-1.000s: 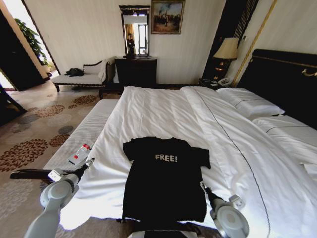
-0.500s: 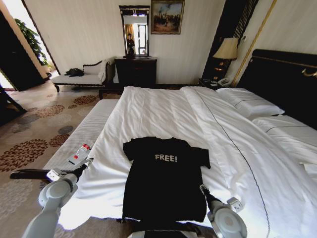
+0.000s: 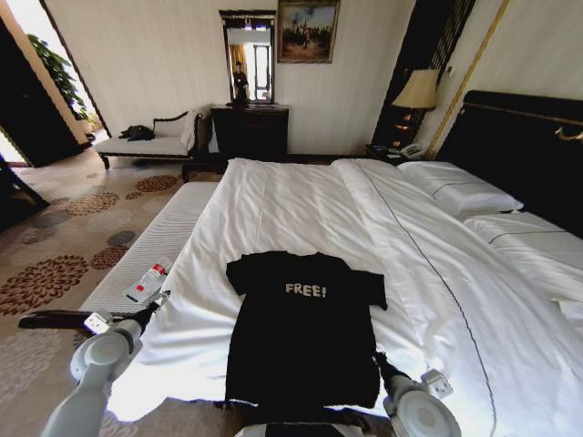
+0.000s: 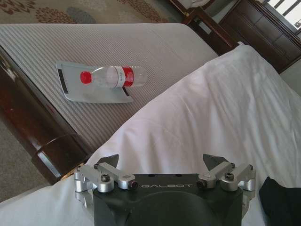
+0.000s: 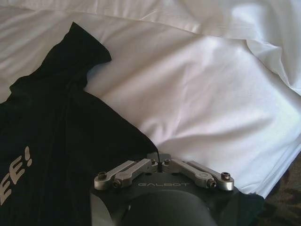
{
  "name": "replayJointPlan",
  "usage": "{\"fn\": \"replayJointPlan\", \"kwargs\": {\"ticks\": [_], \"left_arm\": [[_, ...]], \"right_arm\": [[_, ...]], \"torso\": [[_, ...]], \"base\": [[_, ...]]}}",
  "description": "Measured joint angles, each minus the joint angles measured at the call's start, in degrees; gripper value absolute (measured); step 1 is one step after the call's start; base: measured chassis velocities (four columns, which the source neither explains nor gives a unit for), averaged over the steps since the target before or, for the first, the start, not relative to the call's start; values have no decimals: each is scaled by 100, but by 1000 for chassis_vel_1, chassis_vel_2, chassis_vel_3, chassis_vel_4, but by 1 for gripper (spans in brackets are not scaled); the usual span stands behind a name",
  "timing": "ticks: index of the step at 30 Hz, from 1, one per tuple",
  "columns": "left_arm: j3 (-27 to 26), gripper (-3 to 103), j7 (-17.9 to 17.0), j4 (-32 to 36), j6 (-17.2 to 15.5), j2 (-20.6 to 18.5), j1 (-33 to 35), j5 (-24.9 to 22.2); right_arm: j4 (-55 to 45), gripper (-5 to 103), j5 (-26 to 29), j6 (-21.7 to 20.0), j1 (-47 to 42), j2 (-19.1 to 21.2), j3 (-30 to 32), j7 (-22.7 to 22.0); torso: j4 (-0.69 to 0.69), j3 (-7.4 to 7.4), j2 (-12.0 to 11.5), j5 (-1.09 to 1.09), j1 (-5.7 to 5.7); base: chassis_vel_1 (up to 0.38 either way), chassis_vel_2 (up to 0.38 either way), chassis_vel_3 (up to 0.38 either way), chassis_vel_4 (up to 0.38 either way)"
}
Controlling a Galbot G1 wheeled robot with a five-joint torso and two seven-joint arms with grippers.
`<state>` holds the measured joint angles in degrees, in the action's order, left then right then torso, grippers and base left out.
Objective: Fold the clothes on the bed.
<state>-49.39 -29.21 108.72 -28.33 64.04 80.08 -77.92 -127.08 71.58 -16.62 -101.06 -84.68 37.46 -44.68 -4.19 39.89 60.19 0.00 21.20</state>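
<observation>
T-shirt [image 3: 302, 332] lay flat on the bed [image 3: 301, 209], near its foot. Right claw [image 5: 162, 157] was closed at the shirt's right edge, low on the duvet [image 5: 207, 94]. Left claw [image 4: 162, 160] hung open over the bed's left edge, well apart from the shirt.

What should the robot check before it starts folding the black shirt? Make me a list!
1. T-shirt lies flat, lettering up: ok.
2. Right gripper at the shirt's right edge, fingers shut: not ok for grabbing.
3. Left gripper open, over the white duvet, away from the shirt: not ok yet.
4. Sleeves spread out: ok.
5. Water bottle lies on the bench, off the bed: ok.
6. Bottom hem straight: cannot tell.
</observation>
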Motion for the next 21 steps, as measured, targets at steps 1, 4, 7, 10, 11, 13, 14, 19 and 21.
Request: {"fn": "replayJointPlan", "kwargs": {"ticks": [1,4,7,10,11,13,14,19,21], "left_arm": [[-2,100,0,-1,3,0,0,0],[-3,100,0,-4,5,0,1,0],[-4,100,-1,-10,6,-3,2,0],[-5,100,-2,-17,7,-9,3,0],[-7,100,-2,-18,8,-12,3,0],[-10,100,-2,-18,8,-16,2,0],[-12,100,-2,-19,9,-21,-2,-2],[-18,100,-3,-52,29,-31,-27,-23],[-18,100,-2,-71,38,-33,-34,-33]], "right_arm": [[14,0,0,0,1,-3,0,-7],[47,0,-2,1,11,-8,3,-14],[57,0,0,8,23,-9,18,-18],[23,0,0,23,7,-14,26,-29],[-3,0,-11,27,-19,-16,34,-58],[-26,0,-17,31,-48,-16,49,-106],[-44,0,-13,33,-77,-16,71,-172],[-66,0,39,51,-176,-10,179,-382],[-122,0,52,51,-238,-12,194,-452]], "torso": [[0,0,0,0,0],[0,0,0,0,0],[0,0,0,0,0],[0,0,0,0,1],[0,0,0,0,1],[0,0,0,0,1],[0,0,0,0,1],[1,0,0,0,1],[1,0,0,0,1]], "base": [[0,0,0,0],[0,0,0,0],[0,0,0,0],[0,0,0,0],[0,0,0,0],[0,0,0,0],[0,0,0,0],[0,0,0,0],[0,0,0,0]]}}
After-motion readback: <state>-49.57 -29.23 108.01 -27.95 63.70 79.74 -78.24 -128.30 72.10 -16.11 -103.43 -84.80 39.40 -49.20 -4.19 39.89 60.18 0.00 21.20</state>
